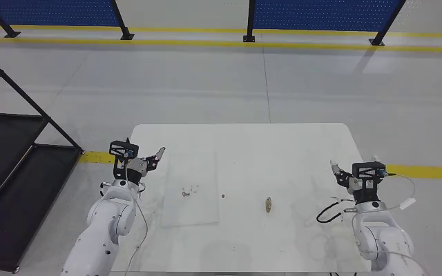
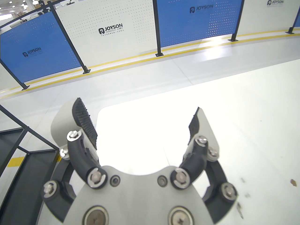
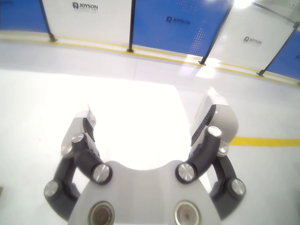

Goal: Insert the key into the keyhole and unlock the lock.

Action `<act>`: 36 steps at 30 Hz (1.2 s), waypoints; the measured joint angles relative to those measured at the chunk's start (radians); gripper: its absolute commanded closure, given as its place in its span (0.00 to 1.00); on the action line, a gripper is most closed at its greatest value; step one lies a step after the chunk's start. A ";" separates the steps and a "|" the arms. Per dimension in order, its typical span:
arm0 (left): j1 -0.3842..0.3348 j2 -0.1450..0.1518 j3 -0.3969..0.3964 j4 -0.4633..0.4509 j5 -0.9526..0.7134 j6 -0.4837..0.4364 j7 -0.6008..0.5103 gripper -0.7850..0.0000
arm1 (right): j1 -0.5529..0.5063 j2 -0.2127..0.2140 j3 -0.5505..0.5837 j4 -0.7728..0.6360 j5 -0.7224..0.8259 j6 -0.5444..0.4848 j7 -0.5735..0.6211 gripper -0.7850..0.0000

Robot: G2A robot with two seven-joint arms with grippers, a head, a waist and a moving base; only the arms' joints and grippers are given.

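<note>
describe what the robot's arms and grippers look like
The left arm and right arm are glossy white rounded segments. The left gripper and right gripper have pale grey metal bodies, black linkages with silver pins, and ribbed black pads. A black cable loops beside the right wrist.

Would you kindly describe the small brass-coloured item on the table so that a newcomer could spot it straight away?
Start at the big white table. Slightly right of its middle, towards the robot, lies the small brass-coloured item, probably the lock. Unlike the silvery bits on the faint rectangular mat to its left, it is yellowish and sits on bare tabletop.
</note>
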 measured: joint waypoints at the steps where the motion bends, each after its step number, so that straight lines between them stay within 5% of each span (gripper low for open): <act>1: 0.000 0.000 0.000 0.000 0.000 0.000 0.000 0.00 | 0.000 0.000 0.000 0.000 0.000 0.000 0.000 0.00; 21: 0.000 -0.002 0.015 -0.023 -0.019 -0.020 -0.022 0.00 | 0.000 0.000 0.000 0.000 0.000 0.000 0.000 0.00; 28: -0.004 -0.005 0.042 -0.169 -0.147 -0.084 -0.261 0.00 | 0.000 0.000 0.000 0.000 0.000 0.000 0.000 0.00; 36: -0.055 -0.006 0.099 -0.275 -0.230 -0.039 -0.650 0.00 | 0.000 0.000 0.000 0.000 0.000 0.000 0.000 0.00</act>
